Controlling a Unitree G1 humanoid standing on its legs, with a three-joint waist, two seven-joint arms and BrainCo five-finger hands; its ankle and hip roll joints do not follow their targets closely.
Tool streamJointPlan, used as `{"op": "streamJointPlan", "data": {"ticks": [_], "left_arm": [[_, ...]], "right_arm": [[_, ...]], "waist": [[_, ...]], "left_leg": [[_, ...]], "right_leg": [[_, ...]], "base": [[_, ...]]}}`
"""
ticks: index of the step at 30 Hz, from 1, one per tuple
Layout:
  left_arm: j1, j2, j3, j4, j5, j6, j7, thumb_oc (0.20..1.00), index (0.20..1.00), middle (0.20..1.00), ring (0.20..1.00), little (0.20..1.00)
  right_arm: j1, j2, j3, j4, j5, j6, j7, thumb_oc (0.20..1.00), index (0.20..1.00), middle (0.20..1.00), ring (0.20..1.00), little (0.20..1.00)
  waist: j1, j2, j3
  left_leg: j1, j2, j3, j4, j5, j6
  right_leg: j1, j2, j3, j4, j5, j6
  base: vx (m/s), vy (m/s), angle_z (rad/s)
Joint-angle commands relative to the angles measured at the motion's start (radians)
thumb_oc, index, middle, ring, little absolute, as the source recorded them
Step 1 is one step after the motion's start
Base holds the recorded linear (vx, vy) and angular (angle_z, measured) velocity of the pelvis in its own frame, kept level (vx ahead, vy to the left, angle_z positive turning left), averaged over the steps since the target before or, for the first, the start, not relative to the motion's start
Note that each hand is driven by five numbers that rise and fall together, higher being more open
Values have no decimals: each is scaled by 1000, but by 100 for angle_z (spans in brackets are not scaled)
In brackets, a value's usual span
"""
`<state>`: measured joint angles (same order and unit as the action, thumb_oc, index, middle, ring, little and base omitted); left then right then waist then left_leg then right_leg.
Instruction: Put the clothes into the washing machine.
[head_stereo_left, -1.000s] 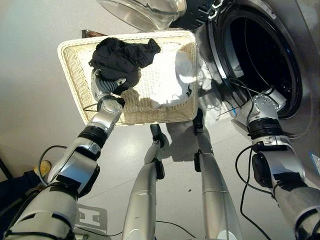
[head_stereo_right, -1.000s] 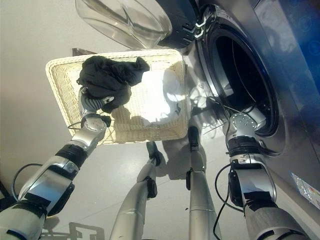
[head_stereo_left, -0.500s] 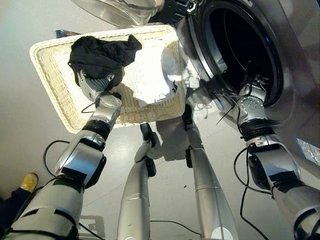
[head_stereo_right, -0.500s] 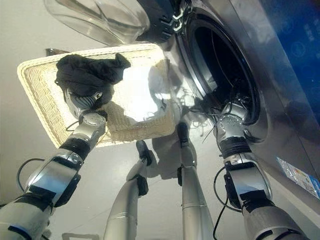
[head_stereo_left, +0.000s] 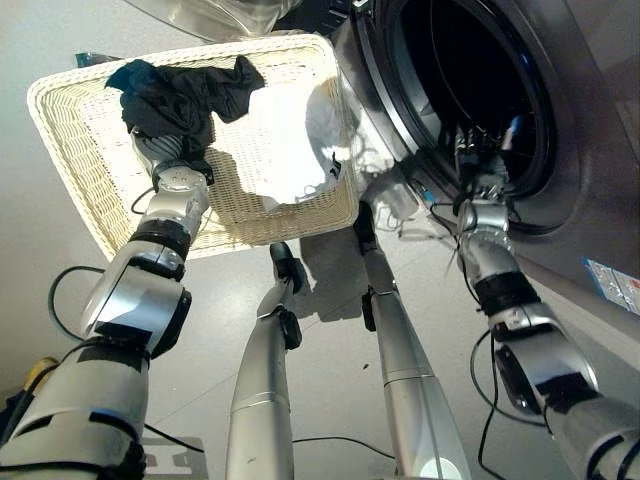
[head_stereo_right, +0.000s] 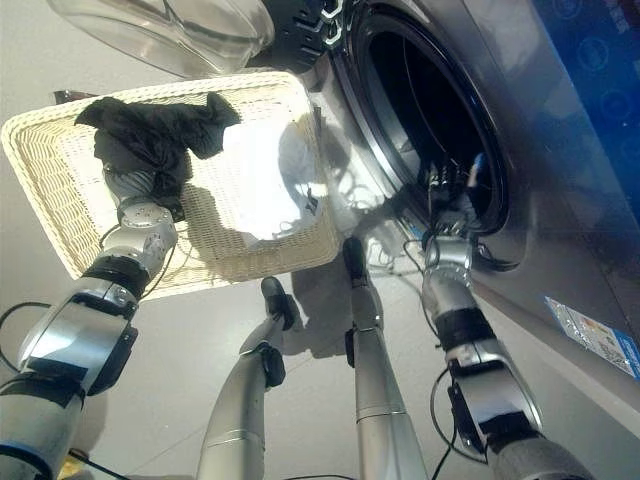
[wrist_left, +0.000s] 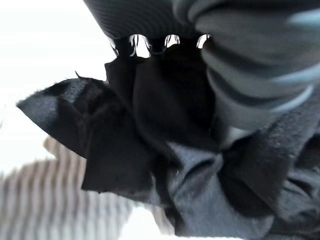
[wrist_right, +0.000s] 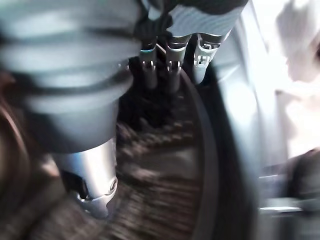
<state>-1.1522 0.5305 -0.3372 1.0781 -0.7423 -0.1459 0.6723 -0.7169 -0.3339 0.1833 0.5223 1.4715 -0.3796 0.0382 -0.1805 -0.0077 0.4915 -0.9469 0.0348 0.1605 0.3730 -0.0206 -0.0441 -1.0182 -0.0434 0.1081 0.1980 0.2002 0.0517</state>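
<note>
Pale floor, washing machine (head_stereo_left: 560, 200) | left hand (head_stereo_left: 165, 165) buried under dark clothes (head_stereo_left: 175, 95) in wicker basket (head_stereo_left: 80, 180), grip unreadable | right hand (head_stereo_right: 450, 205) straight-fingered, empty, at drum mouth | clothes beside the machine's door side, nearer left hand

Both eye views look steeply down from the robot's head, a little apart, and share the white wicker basket (head_stereo_left: 70, 160) on the floor and the open washing machine drum (head_stereo_right: 430, 120) beside it. The left wrist view looks along the left hand (wrist_left: 150, 20) from very close onto a black garment (wrist_left: 165, 150). The right wrist view looks along the right hand (wrist_right: 170, 65), close against the drum's dark rim.
</note>
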Motion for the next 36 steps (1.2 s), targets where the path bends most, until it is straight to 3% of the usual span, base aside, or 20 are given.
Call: {"op": "streamJointPlan", "data": {"ticks": [1,9,11,16,18,23,27,29,36], "left_arm": [[0,-133,3,-149,-11,-76,-29,200,200,200,200,200],[144,-134,26,-328,62,-134,90,200,200,200,200,200],[162,-134,30,-343,86,-134,99,200,200,200,200,200],[245,-125,39,-412,242,-118,117,200,200,200,200,200],[278,-115,39,-441,306,-104,73,200,200,200,200,200],[384,-81,-23,-562,463,-74,-212,200,200,200,200,200],[416,-60,-51,-613,472,-79,-329,200,200,200,200,200],[458,-24,-98,-715,460,-87,-484,200,200,200,200,200],[476,75,-183,-947,443,-44,-768,200,200,200,200,200]], "right_arm": [[33,-31,72,-92,-326,3,33,1000,1000,1000,1000,1000],[53,-93,239,-237,-841,43,-61,1000,1000,1000,1000,1000],[48,-97,250,-252,-870,57,-75,1000,1000,1000,1000,1000],[13,-108,293,-312,-991,173,-92,1000,1000,1000,1000,1000],[0,-106,308,-321,-1005,216,-90,1000,1000,1000,1000,1000],[-8,-96,320,-303,-961,290,-87,1000,1000,1000,1000,1000],[-11,-103,321,-289,-970,287,-83,1000,1000,1000,1000,1000],[-27,-126,333,-277,-1039,280,-105,1000,1000,1000,1000,1000],[-31,-171,340,-273,-982,290,-105,1000,1000,1000,1000,1000]], "waist": [[-29,46,29],[23,41,29],[29,41,29],[74,48,29],[95,53,29],[149,73,29],[162,80,29],[180,95,29],[202,120,29]], "left_leg": [[71,-33,-7,-208,106,-34],[114,-49,-44,-215,125,-32],[120,-50,-48,-213,127,-32],[152,-58,-73,-204,133,-31],[163,-61,-87,-201,134,-29],[187,-73,-114,-208,136,-22],[195,-77,-119,-216,137,-19],[202,-81,-121,-226,140,-16],[212,-88,-123,-238,140,-8]], "right_leg": [[57,105,-101,141,-220,3],[118,91,-134,132,-218,4],[127,89,-139,131,-218,4],[174,79,-166,145,-230,-1],[188,78,-178,158,-238,-4],[222,62,-215,162,-244,-7],[231,58,-227,158,-244,-8],[240,43,-245,147,-238,-4],[248,11,-270,135,-227,5]], "base": [[-49,9,3],[-59,-7,2],[-48,9,5],[-56,13,7],[-62,-14,19],[-42,-32,32],[-23,12,24],[-42,51,11],[-15,25,16]]}}
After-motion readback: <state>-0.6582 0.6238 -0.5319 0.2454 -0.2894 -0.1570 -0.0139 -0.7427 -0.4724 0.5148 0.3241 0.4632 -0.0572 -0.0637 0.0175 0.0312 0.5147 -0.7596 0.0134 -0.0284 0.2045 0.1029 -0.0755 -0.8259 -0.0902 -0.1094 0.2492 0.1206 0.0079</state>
